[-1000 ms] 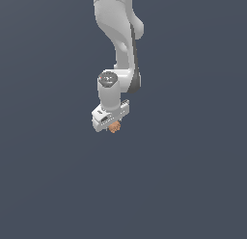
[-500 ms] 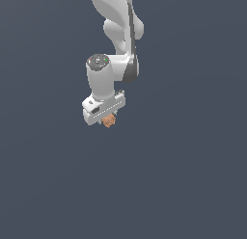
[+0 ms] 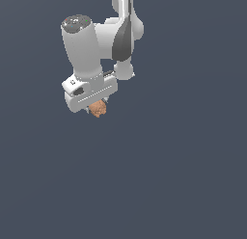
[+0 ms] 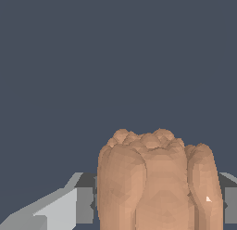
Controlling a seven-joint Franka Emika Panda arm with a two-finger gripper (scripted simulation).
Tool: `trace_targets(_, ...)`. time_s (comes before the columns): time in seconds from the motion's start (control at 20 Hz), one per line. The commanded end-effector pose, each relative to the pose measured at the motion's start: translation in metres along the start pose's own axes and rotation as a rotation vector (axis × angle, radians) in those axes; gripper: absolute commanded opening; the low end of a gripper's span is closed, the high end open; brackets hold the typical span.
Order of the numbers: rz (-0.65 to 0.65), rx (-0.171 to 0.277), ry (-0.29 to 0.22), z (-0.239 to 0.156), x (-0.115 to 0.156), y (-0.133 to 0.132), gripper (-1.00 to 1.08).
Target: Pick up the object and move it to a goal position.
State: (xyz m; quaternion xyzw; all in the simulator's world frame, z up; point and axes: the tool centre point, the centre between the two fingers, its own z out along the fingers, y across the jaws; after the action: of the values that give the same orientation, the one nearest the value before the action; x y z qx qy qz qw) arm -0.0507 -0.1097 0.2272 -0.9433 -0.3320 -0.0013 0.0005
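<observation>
The object (image 3: 98, 108) was a small orange-brown lump with a bumpy, ridged skin, and it hung directly beneath the white gripper (image 3: 96, 107), narrower than the gripper body above it. In the wrist view the object (image 4: 155, 182) filled the lower middle of the picture, lobed columns running up to a knobbly crown, with grey finger parts (image 4: 83, 203) showing close on either side of it. The jaws were closed down onto the object, pressing its two flanks; the exact contact faces were hidden behind the lump. Judged from its look, it was probably light and rigid, the faceted ridges giving the pads something to bite on, though the rounded lobes could let it pivot or slip if the squeeze landed on a crest and not in a groove. The hold across the narrow waist between opposite lobes looked like the sensible place, and that appeared to be where it was taken. No sign of fragility could be read from the render. Outward from the object, the arm (image 3: 87, 45) rose to the top of the exterior view, wrist link tilted toward the exterior view's left. Around it lay only a uniform dark blue-grey backdrop; whether this was a surface below could not be told. No goal marker and no obstacle showed in either view, so nothing visible stood in the way of carrying it.
</observation>
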Motion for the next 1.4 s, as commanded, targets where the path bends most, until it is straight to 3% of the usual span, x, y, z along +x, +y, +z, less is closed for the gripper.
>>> trace_targets(0.0, -0.001, 0.001, 0.0, -0.026, -0.003, 0.008, -1.0)
trace_targets(0.75, 0.0, 0.001, -0.001, -0.163, -0.013, 0.059, -1.0)
trace_targets(1.35, 0.001, 0.0, -0.002, -0.224, -0.016, 0.084, -1.0)
